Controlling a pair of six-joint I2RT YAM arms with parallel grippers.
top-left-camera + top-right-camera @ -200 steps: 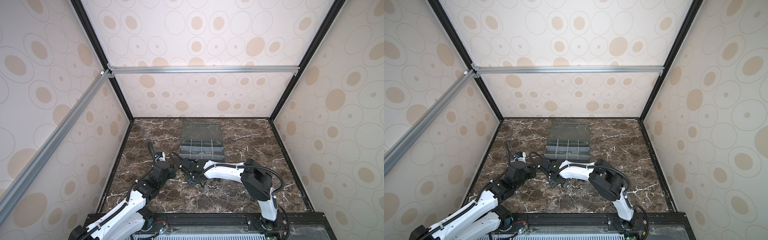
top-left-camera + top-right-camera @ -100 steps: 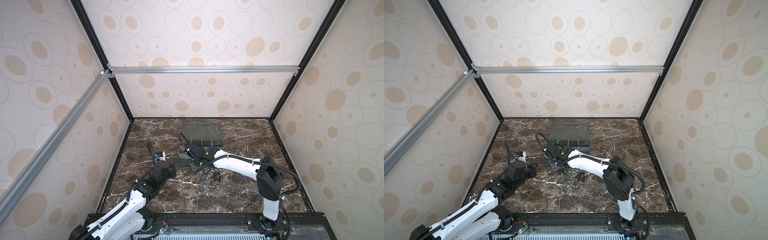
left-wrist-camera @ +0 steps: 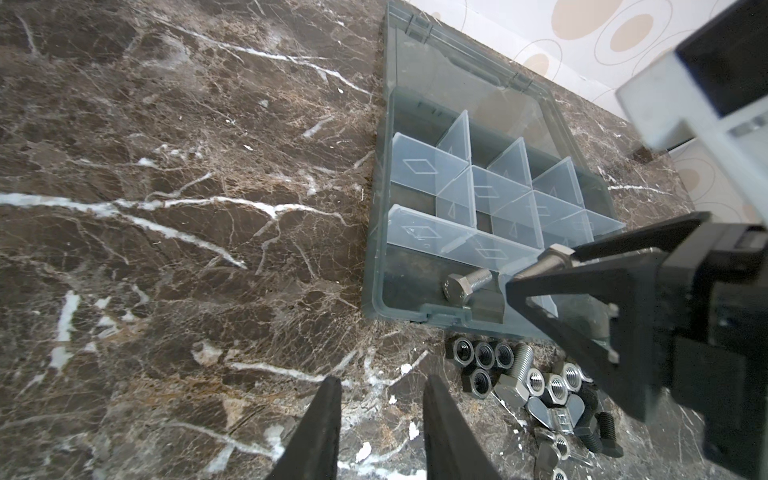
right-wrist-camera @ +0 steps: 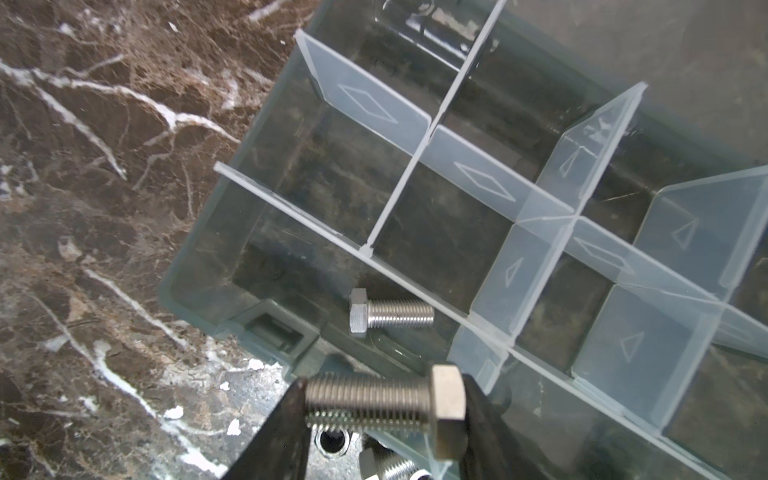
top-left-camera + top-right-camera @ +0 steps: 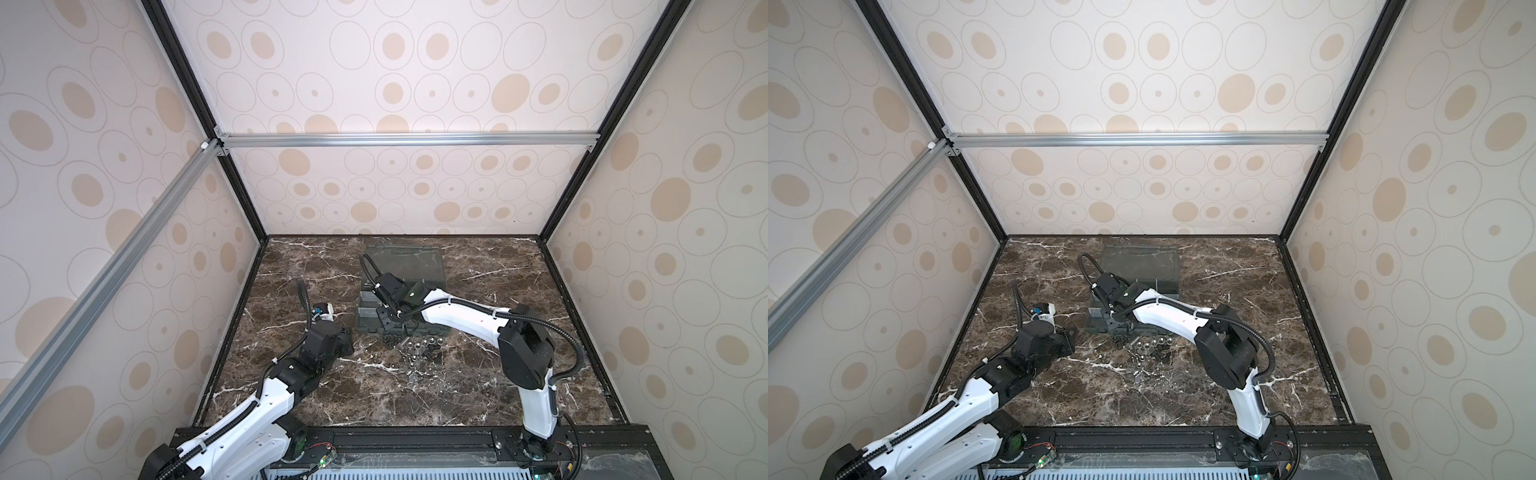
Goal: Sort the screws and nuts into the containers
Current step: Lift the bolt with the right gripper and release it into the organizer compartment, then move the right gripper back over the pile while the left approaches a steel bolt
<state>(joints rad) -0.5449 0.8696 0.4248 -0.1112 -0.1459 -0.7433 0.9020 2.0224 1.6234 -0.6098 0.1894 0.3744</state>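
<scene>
Screw clamped in right end effector, over box

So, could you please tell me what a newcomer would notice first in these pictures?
The right gripper clamps a silvery screw end to end over the front edge of the organizer box, where a second screw already lies in a front cell. Loose nuts and screws are heaped on the marble just in front of the box, while the open left gripper hovers empty beside them.
</scene>
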